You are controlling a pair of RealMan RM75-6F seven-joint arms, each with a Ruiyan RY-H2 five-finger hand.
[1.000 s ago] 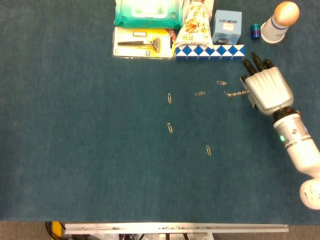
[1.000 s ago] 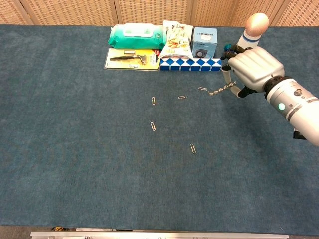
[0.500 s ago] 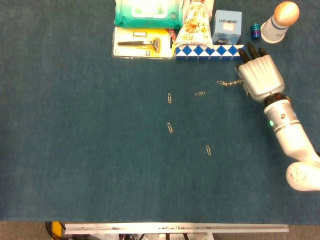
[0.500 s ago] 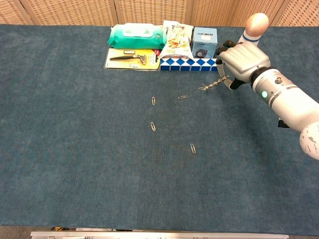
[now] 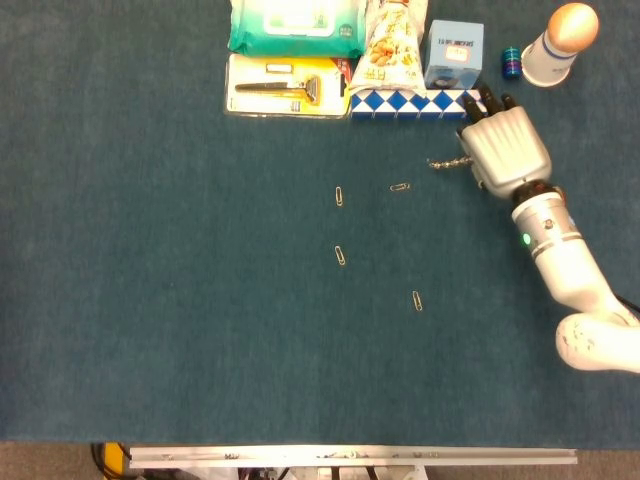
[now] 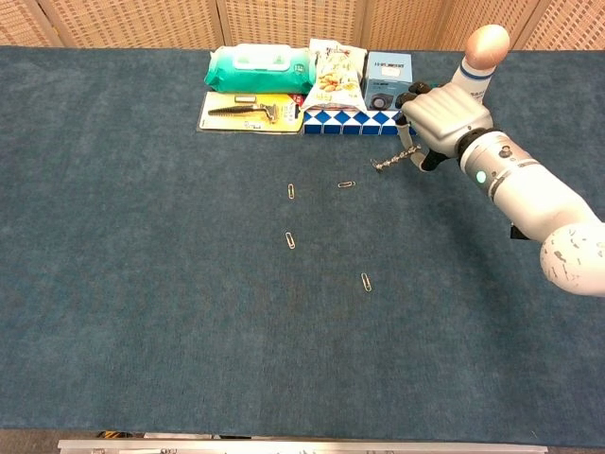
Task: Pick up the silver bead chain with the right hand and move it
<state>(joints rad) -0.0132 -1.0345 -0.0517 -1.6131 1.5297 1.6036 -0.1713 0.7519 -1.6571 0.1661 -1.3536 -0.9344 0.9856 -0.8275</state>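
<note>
My right hand hovers at the back right of the table, just in front of the blue-and-white snake puzzle. It pinches the silver bead chain, whose free end trails out to the left of the hand and hangs low over the blue cloth. The fingers reach forward, and the chain's other end shows at the thumb. My left hand appears in neither view.
Along the back edge sit a green wipes pack, a razor in yellow packaging, a snack bag, a small blue box and an egg-topped cup. Several paper clips lie scattered mid-table.
My right hand has moved left and toward the back, carrying the chain along with it; the chain's free end now hangs further left, near the snake puzzle.
</note>
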